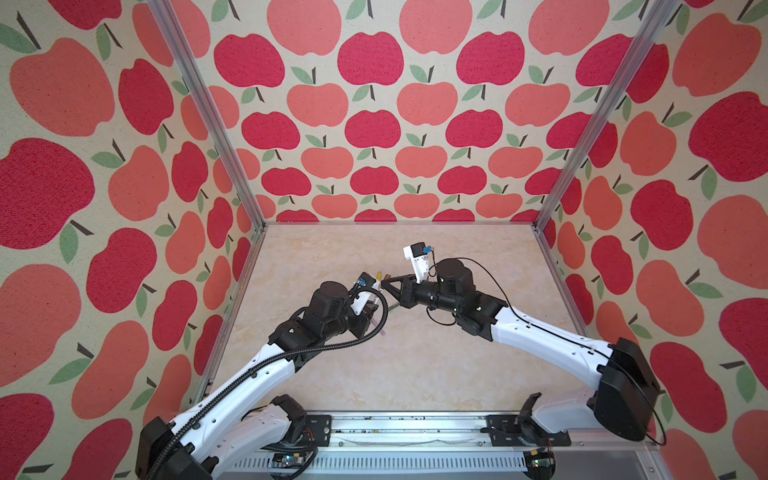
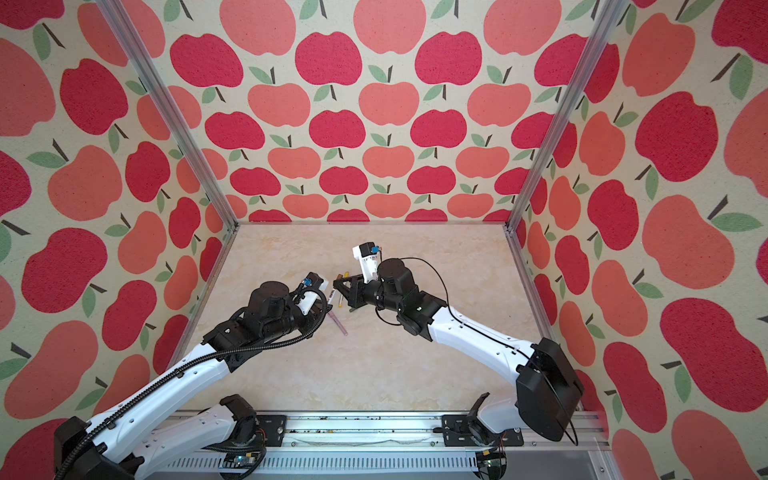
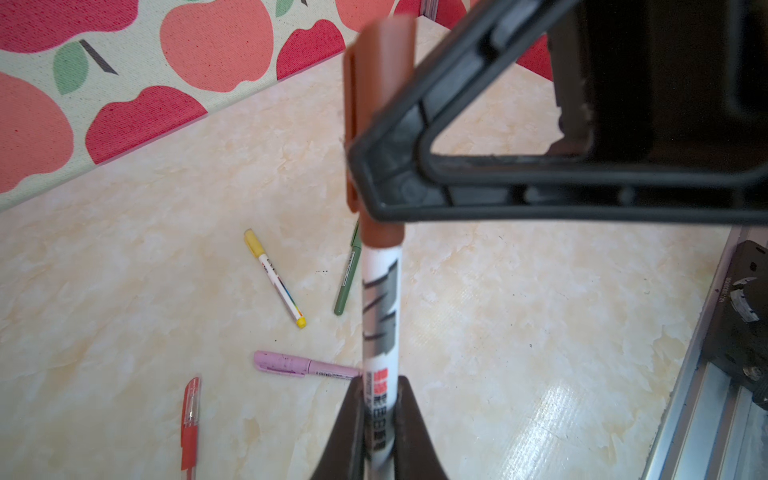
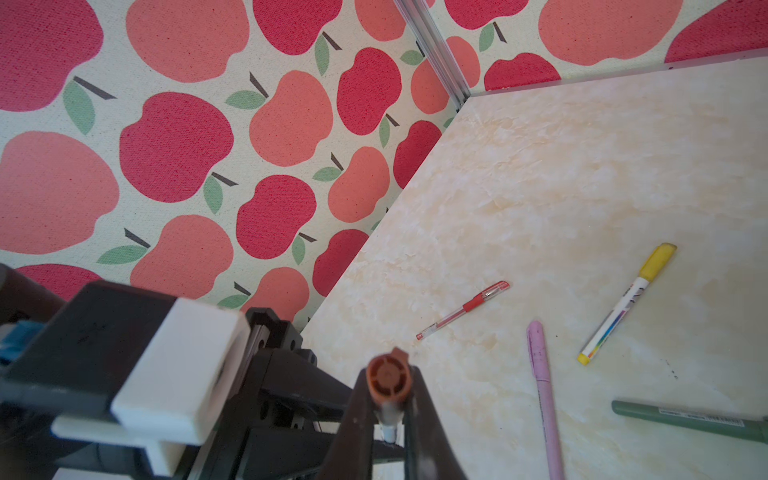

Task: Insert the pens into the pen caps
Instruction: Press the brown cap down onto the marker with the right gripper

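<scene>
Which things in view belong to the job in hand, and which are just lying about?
In hand: white pen, brown cap over its tip.
Lying about, already capped: yellow pen, green pen, lilac pen, red pen.

Red pen (image 3: 190,419), lilac pen (image 3: 291,363), yellow pen (image 3: 276,280) and green pen (image 3: 347,278) clutter the table's (image 1: 415,374) middle; bare surface lies open toward the back wall (image 1: 374,124) and front rail (image 1: 407,428).

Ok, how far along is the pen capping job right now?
Done: the yellow pen, green pen, lilac pen and red pen lie on the table, apparently capped. In hand: left gripper holds the white pen, right gripper holds the brown cap over its tip. Remaining: confirm it is seated, then release.
</scene>
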Controlling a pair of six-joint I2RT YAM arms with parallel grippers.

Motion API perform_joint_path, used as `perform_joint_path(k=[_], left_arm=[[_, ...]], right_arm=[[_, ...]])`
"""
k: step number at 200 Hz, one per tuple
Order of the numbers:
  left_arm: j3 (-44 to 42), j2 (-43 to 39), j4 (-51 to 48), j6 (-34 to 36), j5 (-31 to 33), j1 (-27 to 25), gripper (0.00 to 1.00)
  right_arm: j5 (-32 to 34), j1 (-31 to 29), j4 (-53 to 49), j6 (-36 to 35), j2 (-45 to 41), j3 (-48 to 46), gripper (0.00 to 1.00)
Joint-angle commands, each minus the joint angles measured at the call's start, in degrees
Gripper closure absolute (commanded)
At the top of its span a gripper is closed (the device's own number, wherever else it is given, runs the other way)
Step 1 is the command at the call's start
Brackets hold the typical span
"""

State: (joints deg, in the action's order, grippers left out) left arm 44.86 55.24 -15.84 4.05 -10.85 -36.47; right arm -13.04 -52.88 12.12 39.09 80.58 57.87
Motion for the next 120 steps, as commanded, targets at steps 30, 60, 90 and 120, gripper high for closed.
perform_joint_path(k=[30,60,90,120], left_arm=[[10.73,1.24,25.6,-2.15,-6.36,5.27,1.0],[12.51,3.4,26.68,-2.76,-8.49,7.66,1.0],[12.92,4.37,27.37,-3.09,-9.68,8.78,1.0],[12.93,4.63,27.84,-3.37,-10.3,9.67,1.0]], right_arm=[[-11.38,-6.86,-14.24,2.8,5.0,-5.97,1.0],[-11.2,-7.56,-13.12,3.6,5.53,-6.82,1.0],[-11.03,-7.76,-11.53,4.58,5.82,-7.71,1.0],[-11.24,-7.76,-10.63,4.94,6.56,-7.81,1.0]])
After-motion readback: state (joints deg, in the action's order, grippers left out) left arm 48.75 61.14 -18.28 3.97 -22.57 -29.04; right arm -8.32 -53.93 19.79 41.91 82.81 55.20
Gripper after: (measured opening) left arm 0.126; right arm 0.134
